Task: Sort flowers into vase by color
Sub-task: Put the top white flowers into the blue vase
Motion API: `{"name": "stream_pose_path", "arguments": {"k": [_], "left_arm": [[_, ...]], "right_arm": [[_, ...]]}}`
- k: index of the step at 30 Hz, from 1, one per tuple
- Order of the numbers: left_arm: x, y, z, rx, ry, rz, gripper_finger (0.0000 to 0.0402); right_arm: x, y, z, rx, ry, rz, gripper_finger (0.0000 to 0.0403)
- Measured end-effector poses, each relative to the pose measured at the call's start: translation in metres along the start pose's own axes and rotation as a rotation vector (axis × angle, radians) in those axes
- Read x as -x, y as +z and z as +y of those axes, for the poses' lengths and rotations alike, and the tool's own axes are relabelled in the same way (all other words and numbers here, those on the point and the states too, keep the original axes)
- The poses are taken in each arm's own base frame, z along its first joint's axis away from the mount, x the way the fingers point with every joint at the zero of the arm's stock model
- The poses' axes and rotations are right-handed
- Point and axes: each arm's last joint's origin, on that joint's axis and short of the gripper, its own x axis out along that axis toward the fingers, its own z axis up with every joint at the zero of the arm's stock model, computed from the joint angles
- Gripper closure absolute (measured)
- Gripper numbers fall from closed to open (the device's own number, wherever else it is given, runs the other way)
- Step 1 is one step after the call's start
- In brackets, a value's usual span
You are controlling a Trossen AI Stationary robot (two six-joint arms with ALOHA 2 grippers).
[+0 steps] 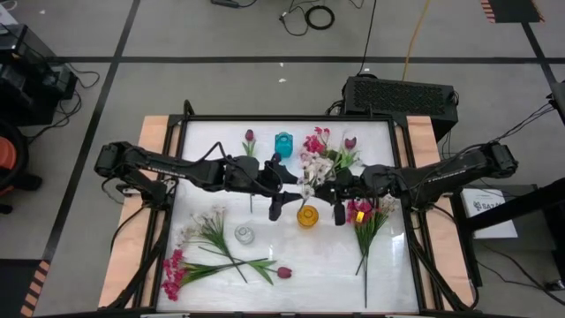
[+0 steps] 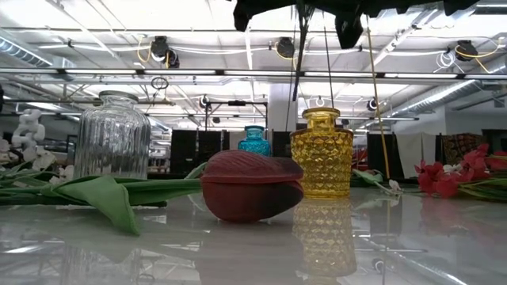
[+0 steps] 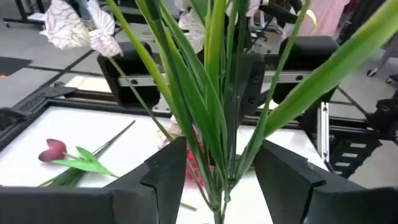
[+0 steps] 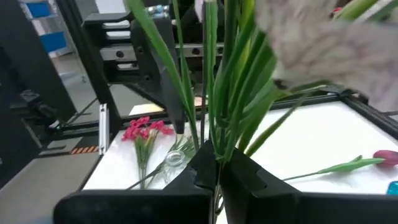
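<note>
Wrist view only — right gripper pinching white spray's stems

The light is bright and comes from long lamps on the ceiling, seen in the low view behind the yellow vase. The white table is shiny. Near the yellow vase it mirrors the vase and the lamps, and glare washes it pale. The dark red tulip beside the vase is sharp, but the room behind it is soft. In the right wrist view the white blossoms are very blurry. Shadows are faint.
</note>
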Motion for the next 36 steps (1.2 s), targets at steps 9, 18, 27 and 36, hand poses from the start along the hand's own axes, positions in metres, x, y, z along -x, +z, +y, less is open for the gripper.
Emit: {"name": "stream_pose_path", "arguments": {"k": [9, 18, 27, 36], "left_arm": [[-0.007, -0.002, -0.005, -0.002, -0.021, -0.038, 0.0213], [-0.021, -0.008, -0.006, -0.008, -0.03, -0.089, 0.0213], [-0.027, -0.01, -0.006, -0.003, -0.025, -0.122, 0.0213], [-0.026, -0.006, -0.006, 0.0, -0.029, -0.157, 0.0217]], "right_arm": [[-0.001, 0.012, 0.003, 0.013, -0.021, 0.118, 0.0399], [-0.001, 0.013, 0.003, 0.014, -0.022, 0.112, 0.0399], [-0.002, 0.014, 0.003, 0.018, -0.021, 0.105, 0.0399], [-0.001, 0.013, 0.003, 0.021, -0.022, 0.108, 0.0399]]}}
